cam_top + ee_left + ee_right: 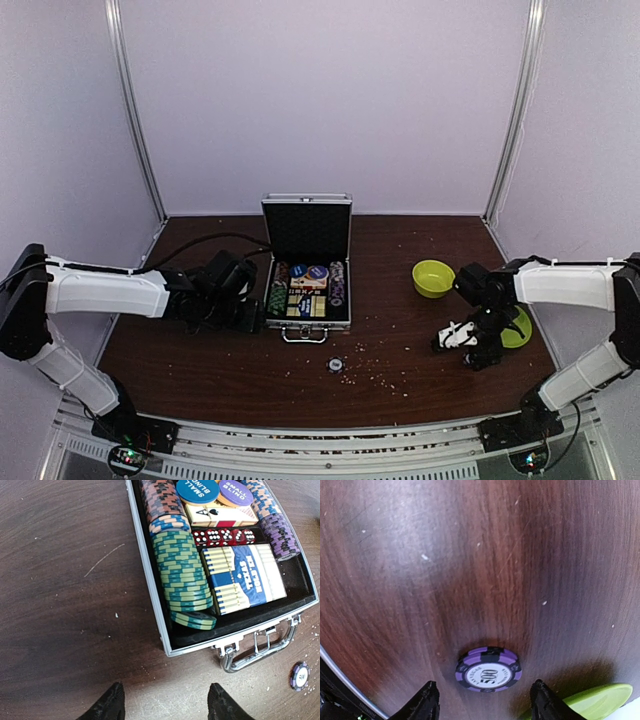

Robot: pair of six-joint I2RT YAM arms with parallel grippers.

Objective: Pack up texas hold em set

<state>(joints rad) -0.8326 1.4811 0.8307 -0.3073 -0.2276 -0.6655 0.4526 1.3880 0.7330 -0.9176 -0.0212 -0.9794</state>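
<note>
Purple first: find the loose chip (488, 669) flat on the table (470, 555), centred just ahead of the right gripper (485, 705), half-spread, empty. Note case (307, 230) well leftward, beside left gripper (165, 707), wide, empty. Prefer the right gripper: nearer. Disregard long axis: round.

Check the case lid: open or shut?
Open. The case lid stands upright, black lining showing; the chips, dice and card box lie exposed below it.

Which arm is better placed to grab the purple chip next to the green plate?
Right. The right gripper is open, with the chip centred just ahead of its fingertips, beside the plate. The left gripper is across the table at the case.
</note>
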